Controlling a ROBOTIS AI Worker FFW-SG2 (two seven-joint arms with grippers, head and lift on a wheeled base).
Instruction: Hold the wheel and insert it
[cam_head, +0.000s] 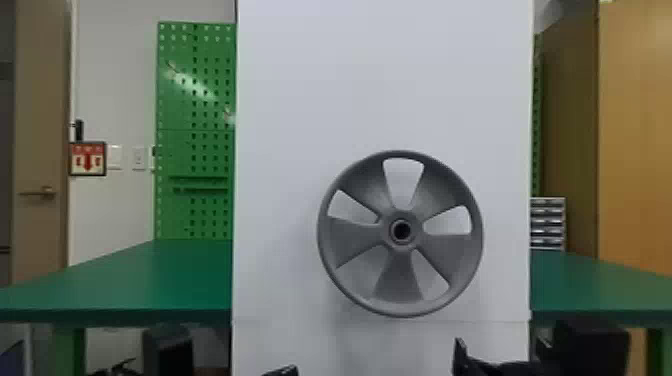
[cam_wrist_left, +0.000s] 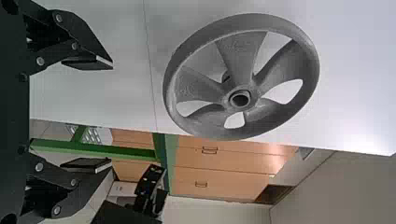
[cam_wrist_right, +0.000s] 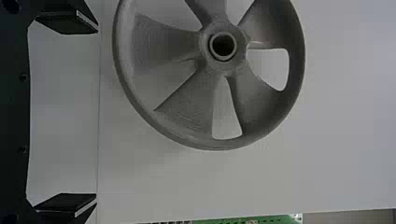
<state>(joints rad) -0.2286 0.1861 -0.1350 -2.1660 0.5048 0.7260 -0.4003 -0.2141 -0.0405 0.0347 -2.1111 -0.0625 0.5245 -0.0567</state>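
Wheel (cam_head: 398, 280) stands upright before the white panel (cam_head: 280, 150), face outward; presumably borne from behind through its hub (cam_head: 401, 215), since no gripper takes its weight. Left gripper (cam_wrist_left: 112, 113): fingers apart, empty, clear of the spokes. Right gripper (cam_wrist_right: 97, 113): also spread, empty, wide perhaps to leave room for release or a fresh grip. Insertion looks done or nearly so; cannot tell how deep it seats
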